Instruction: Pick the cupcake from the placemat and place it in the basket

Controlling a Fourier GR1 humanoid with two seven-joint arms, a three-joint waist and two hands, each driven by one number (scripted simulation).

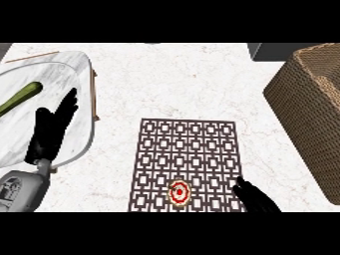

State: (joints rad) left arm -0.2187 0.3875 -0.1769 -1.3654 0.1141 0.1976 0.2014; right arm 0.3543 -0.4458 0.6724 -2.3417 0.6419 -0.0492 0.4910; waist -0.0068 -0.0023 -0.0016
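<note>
Reach step: my right hand (255, 198), fingers relaxed and holding nothing, sits near the cupcake (178, 191) at the placemat (191, 144)'s near edge (left hand (51, 132) rests open); next I must curl round it.

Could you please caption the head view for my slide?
Right hand beside the cupcake on the placemat; wicker basket at right.

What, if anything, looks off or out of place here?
Nothing stands out. The cupcake sits upright at the near end of the placemat, the basket stands at the right, and a green vegetable lies on the marble tray at the left. Nothing spilled or tipped.
</note>
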